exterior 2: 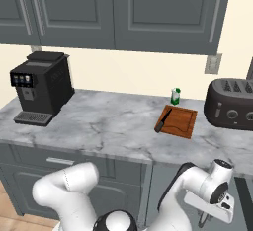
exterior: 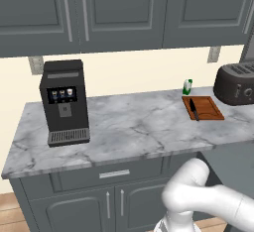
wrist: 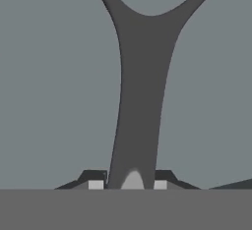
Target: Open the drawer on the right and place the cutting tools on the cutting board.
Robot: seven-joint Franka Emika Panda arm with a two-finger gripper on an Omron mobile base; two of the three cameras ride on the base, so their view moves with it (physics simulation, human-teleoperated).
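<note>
In the hand view the gripper [wrist: 128, 185] sits at the bottom centre, and its two finger tips [wrist: 96, 184] stand close on both sides of the stem of the peeler-like tool [wrist: 140, 101]. The jaws are clamped on this stem. The tool is dark grey here and runs up the middle of the frame, then divides at the top into a forked head. Behind it there is a plain grey surface, which seems to be the inside of the drawer [wrist: 49, 76].

In the right base view the gripper [exterior 2: 205, 219] is low in the lower right corner, below the edge of the marble counter [exterior 2: 99, 121], with the white arm [exterior 2: 197, 185] bent over it. A dark strip of the drawer [exterior 2: 244, 203] shows at the right edge.

The cutting board [exterior: 204, 108] lies on the counter at the right of the left base view, just beside the toaster [exterior: 235, 83]. The black knife [exterior: 194, 109] lies on the left part of the board. A small green-and-white bottle [exterior: 187, 87] stands just behind the board, near the wall. The coffee machine [exterior: 63, 102] stands at the left of the counter, well apart from the board
</note>
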